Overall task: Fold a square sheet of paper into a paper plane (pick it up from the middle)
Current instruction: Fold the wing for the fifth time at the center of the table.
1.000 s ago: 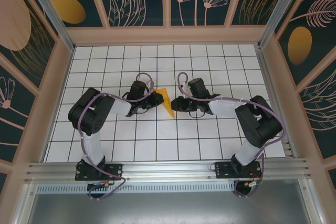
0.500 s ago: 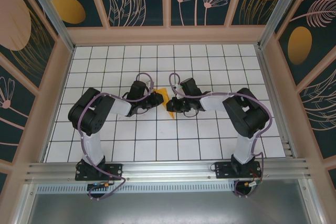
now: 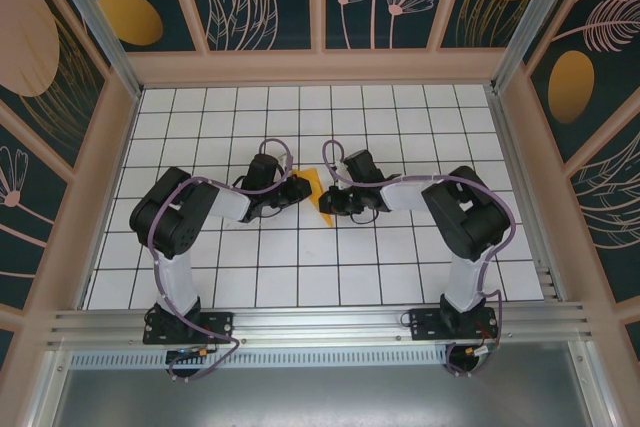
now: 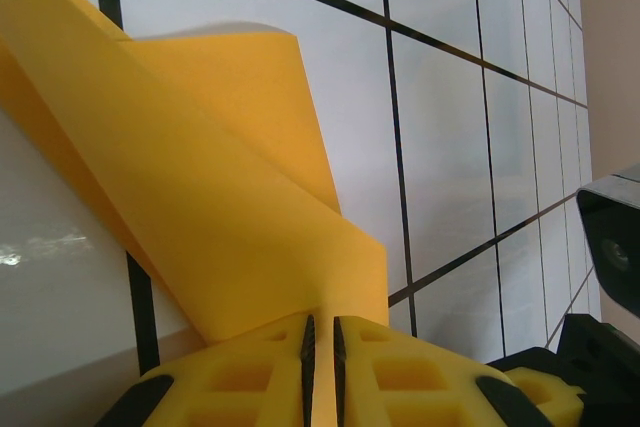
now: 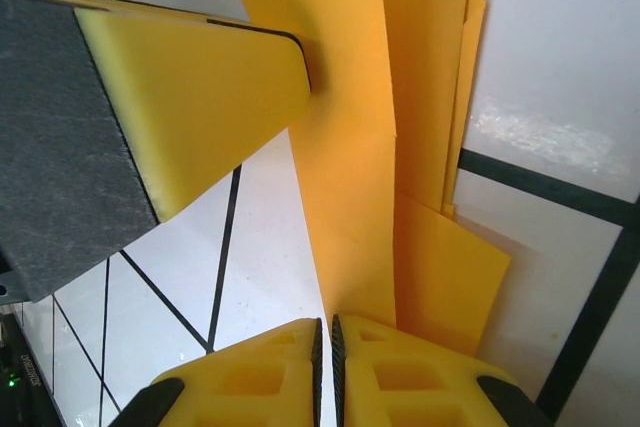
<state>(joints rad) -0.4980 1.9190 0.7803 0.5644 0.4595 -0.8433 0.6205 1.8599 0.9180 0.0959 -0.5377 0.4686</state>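
While both grippers pinch it, the folded wedge of thin orange-yellow paper [image 3: 313, 187] sits between them over the white gridded tabletop [image 3: 400, 277].

The wedge's long axis runs far to near. The black left gripper [image 3: 297, 190] meets it from its left side and the black right gripper [image 3: 326, 203] from its right, toward the near tip. The left gripper's yellow foam pads [image 4: 250, 382] are pressed together with the wedge [image 4: 200, 197] rising from their seam. The right gripper's pads [image 5: 400, 367] are likewise closed where the wedge [image 5: 350, 147] reaches them, apparently nipping its edge. Neither arm is nearer, so I judge the next crease depends on this crosswise hold.
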